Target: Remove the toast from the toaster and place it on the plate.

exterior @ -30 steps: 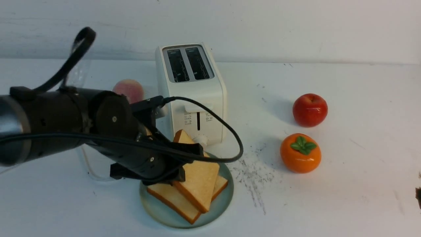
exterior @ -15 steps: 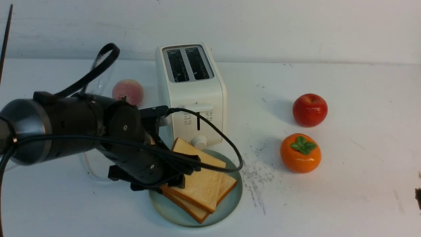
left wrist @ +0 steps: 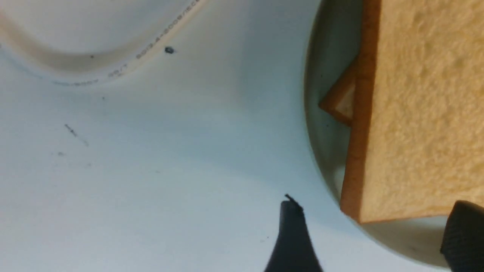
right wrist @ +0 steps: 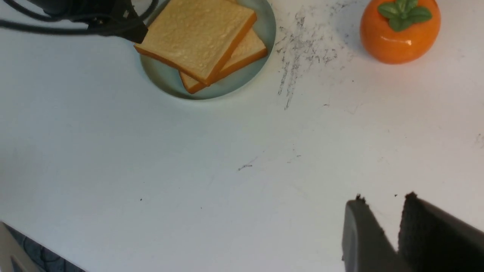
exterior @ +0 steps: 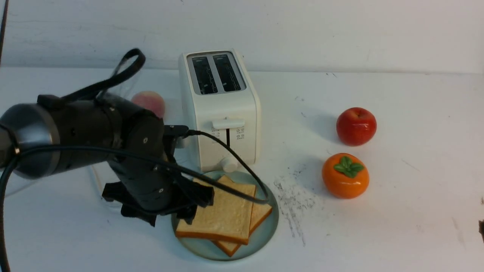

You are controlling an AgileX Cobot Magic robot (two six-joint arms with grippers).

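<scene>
The cream-white toaster stands at the back middle with both slots empty. In front of it the pale blue-green plate holds two slices. The top toast lies flat across the lower toast. My left gripper is open at the plate's left edge, jaws spread wide beside the top toast's corner and not pinching it. The plate's rim and the lower slice's corner show there too. My right gripper is part open and empty, hovering over bare table at the near right.
A red apple and an orange persimmon sit right of the plate. A peach lies behind my left arm. The toaster's white cord runs left of the plate. The table's front edge is close.
My left gripper lowered the tilted toast flat onto the lower slice, opened and let it go, drawing back to the left. The plate slid slightly right early on.
</scene>
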